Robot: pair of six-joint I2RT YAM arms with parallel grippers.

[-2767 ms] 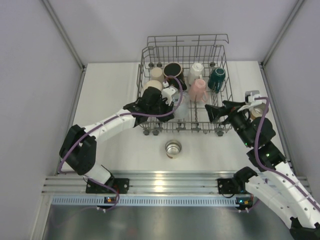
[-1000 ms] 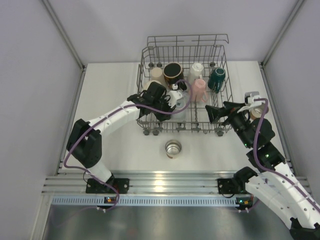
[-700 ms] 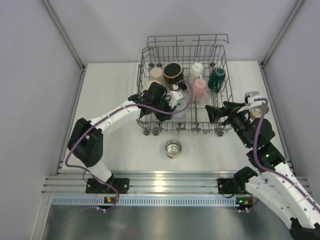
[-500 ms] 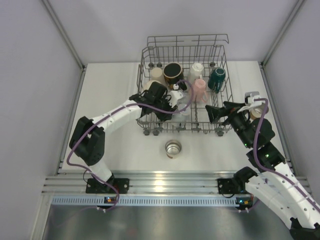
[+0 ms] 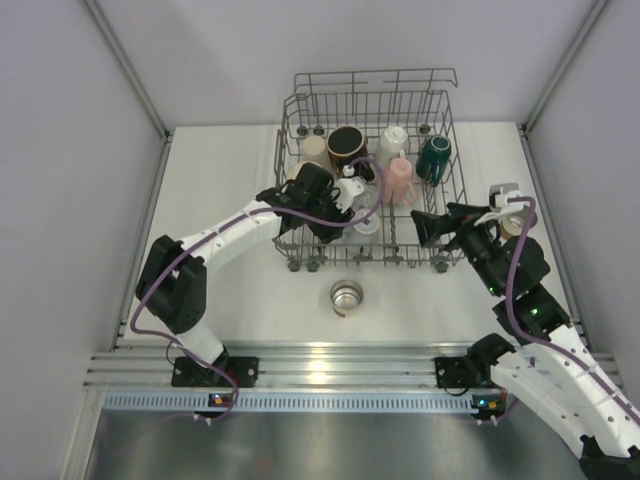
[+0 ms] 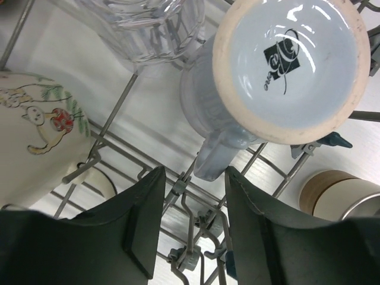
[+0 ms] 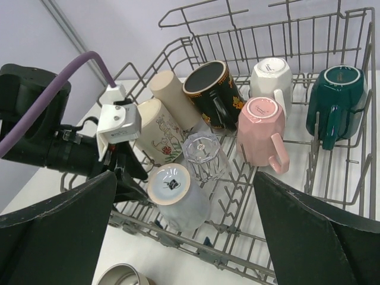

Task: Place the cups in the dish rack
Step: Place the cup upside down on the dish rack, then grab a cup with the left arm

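The grey wire dish rack (image 5: 448, 190) holds several cups. In the right wrist view these are a cream cup (image 7: 172, 89), a black mug (image 7: 212, 92), a white cup (image 7: 272, 74), a pink mug (image 7: 260, 127), a dark green mug (image 7: 335, 98), a clear glass (image 7: 203, 154) and a picture mug (image 7: 155, 129). A pale grey-white mug (image 7: 181, 199) lies bottom-up at the rack's front. My left gripper (image 5: 332, 222) is open, with that mug's handle (image 6: 214, 159) just beyond its tips. A shiny steel cup (image 5: 346, 296) stands on the table before the rack. My right gripper (image 5: 430, 228) is open and empty at the rack's right front corner.
The rack's tines (image 6: 190, 237) stand right under my left fingers. A tan round thing (image 5: 514, 222) sits partly hidden behind my right wrist. White walls close the table in on the left and right.
My left wrist has turned and shifted a little inside the rack's front left. The pale mug now sits free of its jaws. The right arm has not moved.
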